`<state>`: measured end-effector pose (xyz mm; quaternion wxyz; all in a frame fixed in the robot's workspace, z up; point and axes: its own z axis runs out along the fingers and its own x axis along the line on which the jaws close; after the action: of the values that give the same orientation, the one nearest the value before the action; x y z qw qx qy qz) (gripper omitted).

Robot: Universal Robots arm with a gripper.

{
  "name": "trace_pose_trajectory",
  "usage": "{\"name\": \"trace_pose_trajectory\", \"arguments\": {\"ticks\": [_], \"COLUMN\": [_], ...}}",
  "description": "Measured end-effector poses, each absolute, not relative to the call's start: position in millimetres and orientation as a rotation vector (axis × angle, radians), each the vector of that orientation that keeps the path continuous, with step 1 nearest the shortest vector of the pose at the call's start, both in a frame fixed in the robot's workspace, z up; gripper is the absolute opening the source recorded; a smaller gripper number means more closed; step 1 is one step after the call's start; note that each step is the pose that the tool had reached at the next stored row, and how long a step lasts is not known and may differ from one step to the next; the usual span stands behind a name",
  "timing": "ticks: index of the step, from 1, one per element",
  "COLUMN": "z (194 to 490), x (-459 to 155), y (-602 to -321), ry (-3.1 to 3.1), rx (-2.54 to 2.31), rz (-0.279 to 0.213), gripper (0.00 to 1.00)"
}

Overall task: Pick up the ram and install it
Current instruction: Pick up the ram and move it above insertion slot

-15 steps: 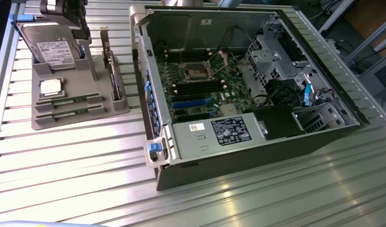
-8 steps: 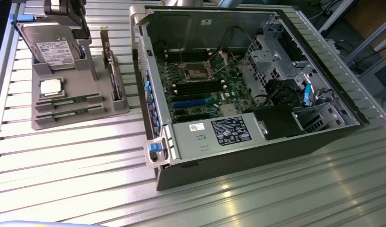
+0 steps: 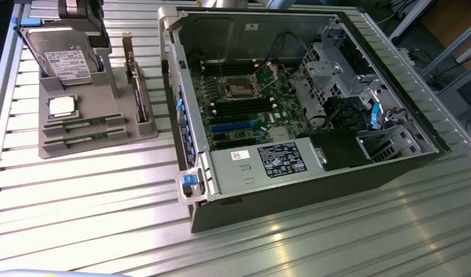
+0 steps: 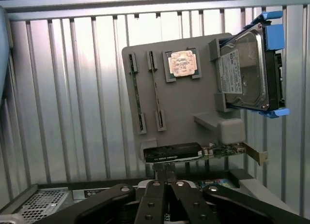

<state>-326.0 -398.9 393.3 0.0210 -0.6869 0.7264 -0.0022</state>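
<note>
1. There are two ram sticks: the ram stick nearer the processor (image 3: 83, 123) and the outer ram stick (image 3: 85, 138).
2. There is one of each other part: a silver hard drive (image 3: 62, 57), a processor (image 3: 62, 107) and a card with a metal bracket (image 3: 135, 86).
3. All of these sit in one grey holder (image 3: 58, 151) on the slatted metal table (image 3: 104, 190). One open computer case (image 3: 313, 196) lies beside it, toward the exterior view's right.
4. Each ram stick is a long, thin green board with dark chips. Both stand on edge in their own slots of the holder, parallel and just beside each other.
5. The tool (image 4: 165, 173) has its fingers pressed together with nothing between them. In the wrist view its tips are close to the card and well apart from both sticks.
</note>
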Motion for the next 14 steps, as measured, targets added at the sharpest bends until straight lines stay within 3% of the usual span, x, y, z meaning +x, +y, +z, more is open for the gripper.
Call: {"name": "trace_pose_trajectory", "arguments": {"ticks": [9,11,12,14], "z": [393.3,393.3,393.3,393.3], "x": [-326.0,-326.0,-326.0,-326.0], "y": [-399.0,-399.4,-399.6,-399.6], "ry": [2.218,2.218,2.218,2.218], "rx": [-2.165,-2.165,-2.165,-2.165], "rz": [-0.006,-0.006,-0.006,-0.006], "gripper": [0.11,0.23,0.36,0.36]}}
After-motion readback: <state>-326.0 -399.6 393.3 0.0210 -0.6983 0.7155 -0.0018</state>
